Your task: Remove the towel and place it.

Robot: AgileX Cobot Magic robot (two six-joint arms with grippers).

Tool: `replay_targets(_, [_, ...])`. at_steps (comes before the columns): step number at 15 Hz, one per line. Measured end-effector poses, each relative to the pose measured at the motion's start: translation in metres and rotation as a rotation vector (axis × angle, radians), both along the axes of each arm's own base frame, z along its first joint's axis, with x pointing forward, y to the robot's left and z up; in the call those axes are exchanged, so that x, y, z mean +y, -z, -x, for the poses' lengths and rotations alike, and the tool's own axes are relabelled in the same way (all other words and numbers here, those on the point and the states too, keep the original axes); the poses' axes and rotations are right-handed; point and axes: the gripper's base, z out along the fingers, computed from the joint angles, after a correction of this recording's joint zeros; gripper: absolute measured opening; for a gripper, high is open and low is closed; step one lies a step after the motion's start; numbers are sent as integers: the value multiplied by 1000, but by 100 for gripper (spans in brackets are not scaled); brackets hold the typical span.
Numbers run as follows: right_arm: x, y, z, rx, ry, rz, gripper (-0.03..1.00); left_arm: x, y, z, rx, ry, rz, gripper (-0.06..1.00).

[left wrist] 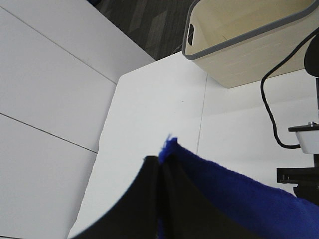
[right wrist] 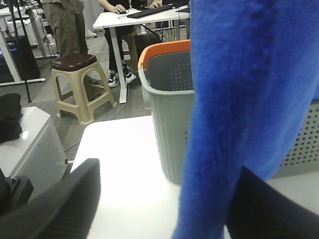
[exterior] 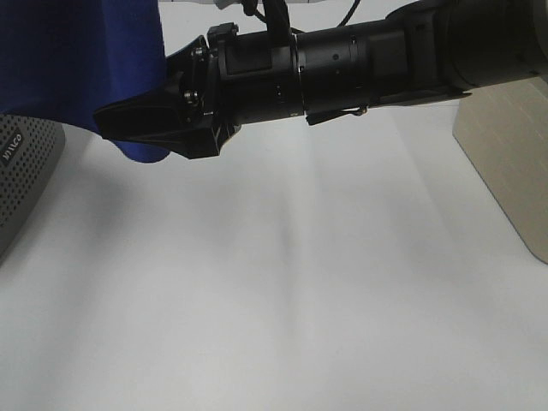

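Observation:
The royal-blue towel [exterior: 77, 60] hangs down at the upper left of the exterior high view, its lower end above the white table [exterior: 282, 282]. My right gripper [exterior: 128, 137] reaches across from the right and stands open at that lower end. In the right wrist view the towel [right wrist: 244, 99] hangs between the two dark fingers [right wrist: 60, 204] with a gap on one side; gripper [right wrist: 169, 179]. In the left wrist view my left gripper [left wrist: 160, 162] is shut on an edge of the towel [left wrist: 239, 199]. The left gripper itself does not show in the exterior high view.
A grey perforated basket [exterior: 26, 171] stands at the left table edge; its orange rim [right wrist: 159, 50] shows in the right wrist view. A beige basket [exterior: 505, 163] stands at the right [left wrist: 239, 45]. A stool [right wrist: 79, 84] and desks lie beyond the table.

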Motion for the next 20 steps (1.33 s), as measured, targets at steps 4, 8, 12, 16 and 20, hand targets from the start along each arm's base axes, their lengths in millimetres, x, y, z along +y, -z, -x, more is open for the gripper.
replay_targets(4, [-2,5,-4,78,66,58,34,0,0,0,3,-2,1,0])
replay_targets(8, [-11,4,-1,152,123,212,2,-1,2,-3,12,-3,2,0])
replay_targets(12, [-34,-31,4,71,301,355,2,-6,10,-18,38,4,26,0])
replay_targets(16, [-57,-86,-6,-126,516,414,2,-12,7,-41,-59,-22,158,0])
replay_targets(20, [-96,-172,-38,-347,773,420,2,-24,-3,-63,-250,-61,319,0])
